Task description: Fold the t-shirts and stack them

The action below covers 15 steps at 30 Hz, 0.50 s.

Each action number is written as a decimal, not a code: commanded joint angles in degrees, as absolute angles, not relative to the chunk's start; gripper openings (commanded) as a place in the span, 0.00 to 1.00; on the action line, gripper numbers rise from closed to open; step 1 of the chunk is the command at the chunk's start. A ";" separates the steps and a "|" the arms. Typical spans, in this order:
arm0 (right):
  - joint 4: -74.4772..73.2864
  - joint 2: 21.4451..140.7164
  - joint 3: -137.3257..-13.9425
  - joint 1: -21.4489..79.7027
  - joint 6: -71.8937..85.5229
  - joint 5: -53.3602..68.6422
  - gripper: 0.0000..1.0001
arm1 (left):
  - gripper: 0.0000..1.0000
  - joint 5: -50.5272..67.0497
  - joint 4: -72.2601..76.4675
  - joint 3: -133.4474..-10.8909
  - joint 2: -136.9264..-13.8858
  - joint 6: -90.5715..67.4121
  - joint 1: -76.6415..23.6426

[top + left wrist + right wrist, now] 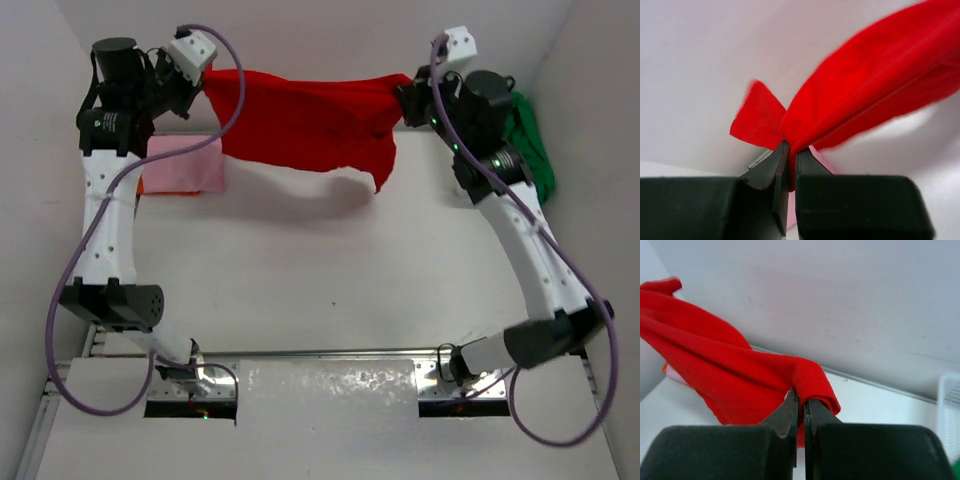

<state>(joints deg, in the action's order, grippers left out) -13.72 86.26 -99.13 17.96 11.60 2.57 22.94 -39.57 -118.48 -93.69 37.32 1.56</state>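
Top external: left gripper (203,83) is clamped on one upper corner of the red t-shirt (300,125), and right gripper (405,97) is clamped on the opposite corner. The shirt hangs stretched between the two, lifted off the table (320,290). Its lower edge sags on the side toward the arm bases, and a loose flap droops just below the right gripper. A pink t-shirt (185,165) lies folded flat near the left gripper, base-ward of it. A strip of the orange t-shirt (141,186) shows under the pink one's outer edge. The green t-shirt (530,150) is bunched just outboard of the right gripper, partly behind that arm

Left wrist: the jaws are almost together, with red cloth (865,90) pinched in the narrow gap. A short tab sticks out left of the tips, and the main body runs up and right, away from them

Right wrist: the jaws are pinched on a fold of the shirt (715,355), which curls over the right fingertip and trails off up-left. A white mesh basket (951,405) shows at the far right
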 commanded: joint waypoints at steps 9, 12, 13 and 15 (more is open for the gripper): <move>-10.54 59.87 -47.52 16.70 13.70 1.41 0.26 | 0.18 22.52 -75.59 -85.03 -82.02 58.71 -7.21; -12.83 52.84 -38.08 16.79 17.74 1.58 0.39 | 0.38 13.82 -75.50 -71.75 -78.67 59.50 -7.21; -13.27 49.95 -36.40 16.79 19.32 1.84 0.39 | 0.42 11.10 -75.50 -66.50 -78.40 59.59 -7.21; -15.28 47.73 -32.98 16.79 21.43 0.89 0.42 | 0.46 8.89 -75.41 -62.68 -78.49 60.37 -7.21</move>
